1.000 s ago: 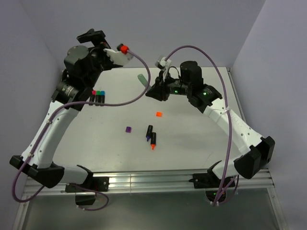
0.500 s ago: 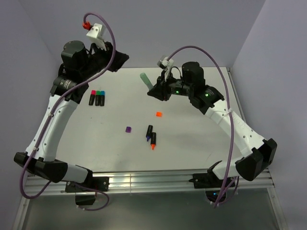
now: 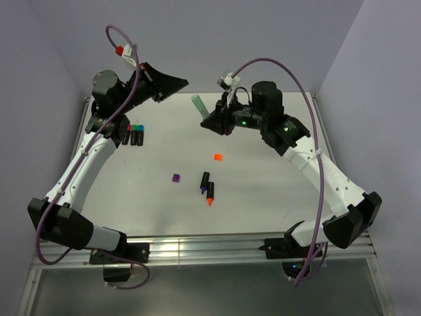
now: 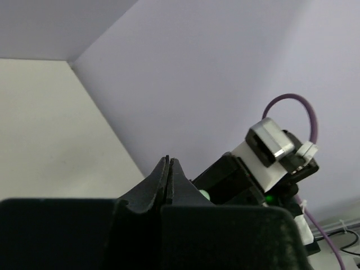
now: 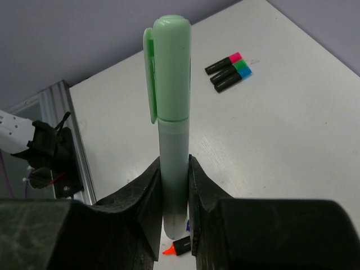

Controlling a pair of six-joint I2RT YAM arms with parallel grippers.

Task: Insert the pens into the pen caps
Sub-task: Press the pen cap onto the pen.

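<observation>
Since a second ago the left claw (image 3: pixel 181 82) has been snapping closed and swinging down away from the far left corner of the table. Now it is hanging clenched in the air above the far edge, its two black fingers (image 4: pixel 153 188) pressing flat against each other with nothing between them. It is pointing toward the right arm, well clear of the white table surface (image 3: pixel 263 197).

The right claw (image 3: pixel 209 122) is grasping a pale green plastic marker (image 3: pixel 197 105) with its matching cap on. It is squeezing the lower barrel between both fingers, so the capped end is sticking out beyond the fingertips, over the far middle of the table. Over the same second this claw has been shifting only slightly.

Beside the left arm, three short black-barrelled markers (image 3: pixel 137 135) with pink, green and blue ends are lying side by side, near the left edge toward the far corner. A small orange blocky cap (image 3: pixel 218 157) is sitting alone near the table's middle. Closer to the near edge, a small purple cap (image 3: pixel 175 178) is lying just left of a purple-tipped black marker (image 3: pixel 204 180) and an orange-tipped black marker (image 3: pixel 210 193). These two are resting close alongside each other, tips pointing toward the near edge.
</observation>
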